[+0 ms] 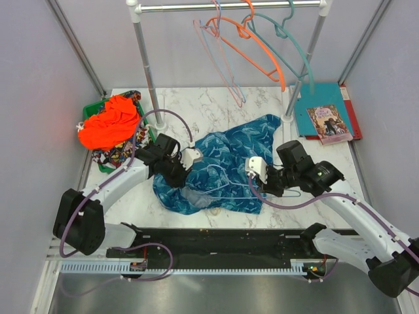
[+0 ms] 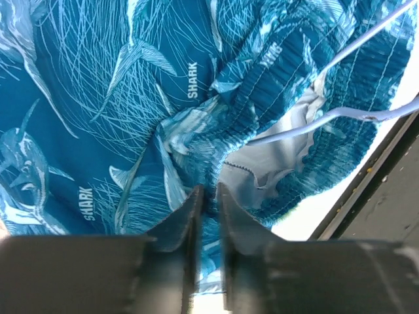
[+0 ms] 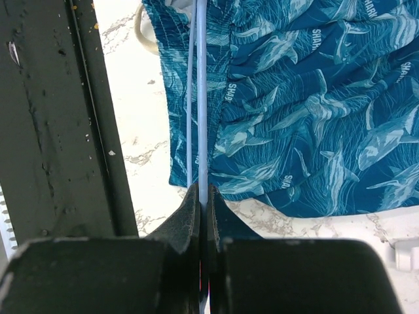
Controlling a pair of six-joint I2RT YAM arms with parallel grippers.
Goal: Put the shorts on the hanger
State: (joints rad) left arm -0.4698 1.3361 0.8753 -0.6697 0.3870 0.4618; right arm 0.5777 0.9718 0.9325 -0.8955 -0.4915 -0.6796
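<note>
My right gripper [image 3: 203, 194] is clenched on the thin wire of the hanger [image 3: 201, 98], which runs straight ahead over the edge of the shorts [image 3: 314, 111]. My left gripper [image 2: 208, 199] is closing just above the shorts, which are spread on the table [image 1: 216, 104].

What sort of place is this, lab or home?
Likely a robot lab cell staged for laundry: walled marble table, clothes rail with hangers, green bin of garments.
</note>
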